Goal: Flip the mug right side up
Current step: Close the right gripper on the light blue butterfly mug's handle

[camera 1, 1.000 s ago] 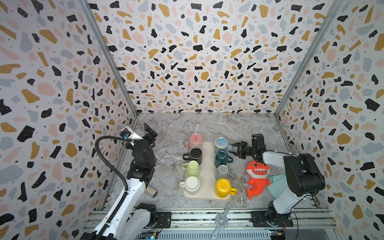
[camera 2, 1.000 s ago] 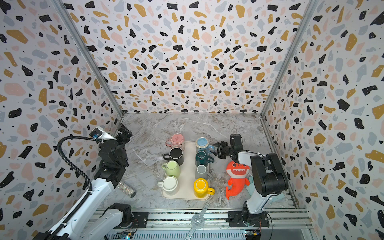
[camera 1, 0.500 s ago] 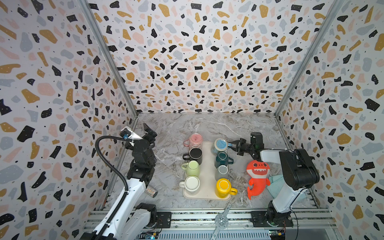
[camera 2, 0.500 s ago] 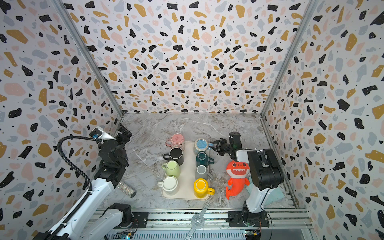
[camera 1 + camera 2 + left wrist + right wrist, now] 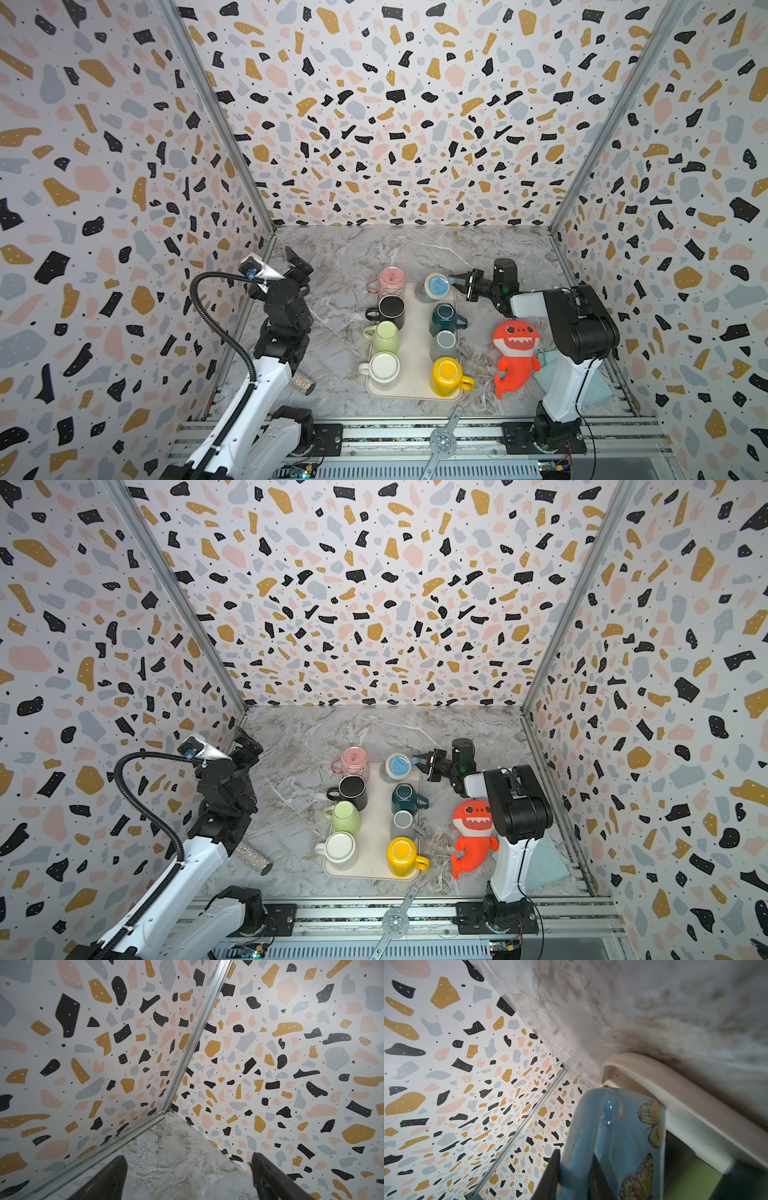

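Here right gripper clamps tilted blue mug — by handle

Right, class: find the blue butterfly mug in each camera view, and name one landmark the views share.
In a top view: blue butterfly mug at the far right corner of the cream tray.
In a top view: same far right corner of the tray.
Left wrist: not in it.
Right wrist: close up, beside the tray's rim.
Shared landmark: the tray, absent only from the left wrist view.

Tilted blue mug at far end of tray, handle between fingers of right gripper.
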Robot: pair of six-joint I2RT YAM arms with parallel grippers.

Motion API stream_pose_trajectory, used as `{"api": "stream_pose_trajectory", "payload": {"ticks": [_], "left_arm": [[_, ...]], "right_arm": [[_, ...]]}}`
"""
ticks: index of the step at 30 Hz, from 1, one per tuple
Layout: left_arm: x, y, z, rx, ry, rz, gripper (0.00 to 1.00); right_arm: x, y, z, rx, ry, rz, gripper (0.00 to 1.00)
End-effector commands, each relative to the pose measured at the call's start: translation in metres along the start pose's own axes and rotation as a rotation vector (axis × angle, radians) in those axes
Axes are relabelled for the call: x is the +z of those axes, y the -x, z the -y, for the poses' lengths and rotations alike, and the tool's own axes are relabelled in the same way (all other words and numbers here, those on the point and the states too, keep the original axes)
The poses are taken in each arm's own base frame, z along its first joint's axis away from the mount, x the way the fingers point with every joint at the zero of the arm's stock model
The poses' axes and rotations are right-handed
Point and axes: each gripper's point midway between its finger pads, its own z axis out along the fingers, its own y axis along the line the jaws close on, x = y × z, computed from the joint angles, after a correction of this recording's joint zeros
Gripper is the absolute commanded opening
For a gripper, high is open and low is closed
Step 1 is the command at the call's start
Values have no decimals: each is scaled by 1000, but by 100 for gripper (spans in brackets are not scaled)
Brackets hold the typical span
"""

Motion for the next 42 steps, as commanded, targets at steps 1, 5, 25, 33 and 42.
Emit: {"api": "stream_pose_trajectory", "payload": {"ticks": [1,5,25,33,42], "left_arm": [[-2,28,6,-39,-10,72,94],[-2,28,7,-45,-16,70,94],[-5,35,16,-99,-67,67,94],[-5,37,19,-109,-81,65,93],[-3,40,29,-145,-113,61,93]], "right_arm": [[3,-7,-21,-10,67,-21,0],[6,-17,-31,-85,113,-81,0],[-3,-70,-66,-467,232,-139,0],[-4,-85,-76,-613,256,-127,0],[4,-102,-79,-761,271,-145,0]]}}
